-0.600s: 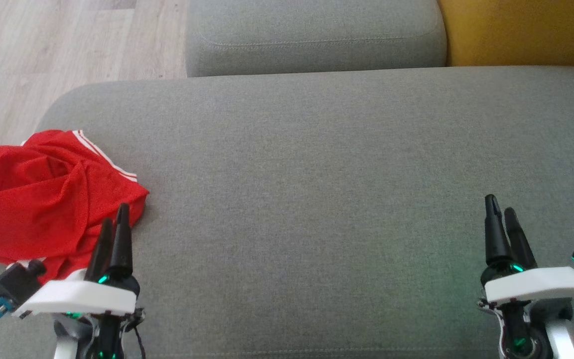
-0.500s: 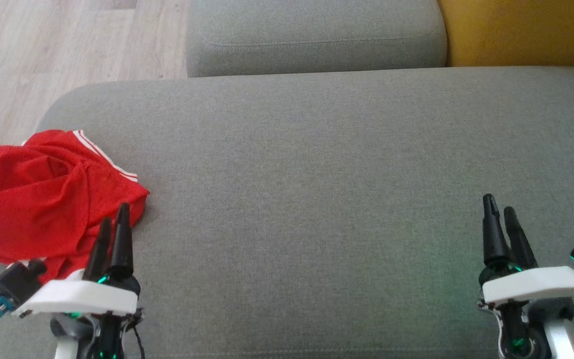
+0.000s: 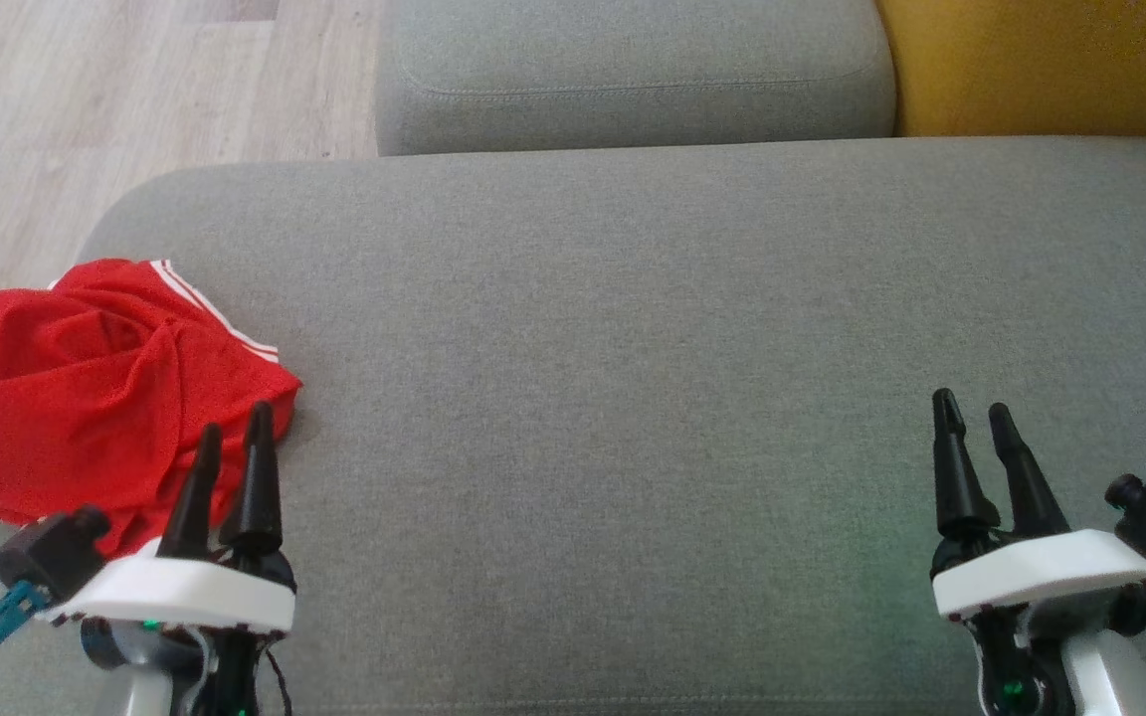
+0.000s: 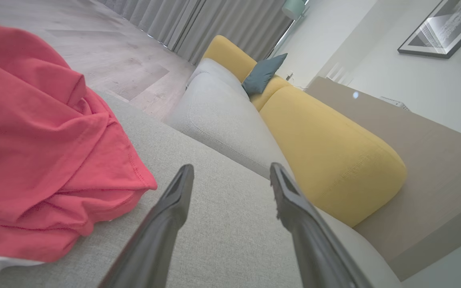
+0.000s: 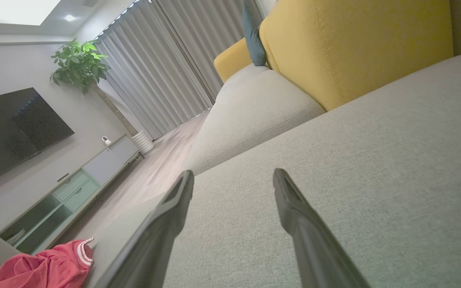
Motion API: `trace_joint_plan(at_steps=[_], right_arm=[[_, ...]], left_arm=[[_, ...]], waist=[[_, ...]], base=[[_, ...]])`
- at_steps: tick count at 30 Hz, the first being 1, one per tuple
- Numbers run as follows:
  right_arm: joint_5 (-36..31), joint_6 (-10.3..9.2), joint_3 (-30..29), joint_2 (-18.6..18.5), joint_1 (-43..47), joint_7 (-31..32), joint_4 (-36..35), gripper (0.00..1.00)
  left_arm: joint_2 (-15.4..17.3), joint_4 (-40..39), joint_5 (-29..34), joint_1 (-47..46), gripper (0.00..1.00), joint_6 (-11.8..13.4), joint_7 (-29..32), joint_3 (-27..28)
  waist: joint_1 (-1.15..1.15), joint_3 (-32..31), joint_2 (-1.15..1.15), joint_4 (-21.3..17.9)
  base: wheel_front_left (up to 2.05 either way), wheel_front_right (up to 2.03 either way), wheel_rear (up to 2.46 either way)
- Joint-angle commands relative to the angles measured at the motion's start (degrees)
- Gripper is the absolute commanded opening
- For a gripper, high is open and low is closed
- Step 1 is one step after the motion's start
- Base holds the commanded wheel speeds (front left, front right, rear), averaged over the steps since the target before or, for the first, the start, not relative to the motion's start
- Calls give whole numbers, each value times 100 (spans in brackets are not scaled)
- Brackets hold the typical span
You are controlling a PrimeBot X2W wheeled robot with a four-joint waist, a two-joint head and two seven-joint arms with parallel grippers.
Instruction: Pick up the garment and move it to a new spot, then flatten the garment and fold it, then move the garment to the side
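Note:
The garment is red with white stripes and lies crumpled at the left end of the grey sofa seat. My left gripper is open just at its near right edge, fingers empty and not touching the cloth. In the left wrist view the garment bulks to the left of the left gripper. My right gripper hovers open over bare seat at the lower right. The right wrist view has the right gripper above the cushion and the garment far off at lower left.
A second grey cushion and a yellow backrest border the seat's far side. Wood floor lies beyond the left edge. The right wrist view takes in a TV cabinet, a plant and curtains.
Both grippers have turned a little, so their fingers now show further apart. The right gripper shifted slightly left. The garment lies as before.

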Motion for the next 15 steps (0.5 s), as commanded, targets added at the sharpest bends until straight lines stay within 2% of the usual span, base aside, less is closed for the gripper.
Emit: trace_joint_plan(at_steps=[1,15], right_arm=[[-216,-3,121,-75,-312,-94,-251,100],[-1280,-3,121,-20,-246,-181,-232,100]], left_arm=[[130,-249,214,-319,100,-26,-82,67],[198,-145,1377,-303,100,-20,-316,-83]], waist=[[0,-1,0,4],[0,-5,0,16]], base=[[0,0,0],[0,0,0]])
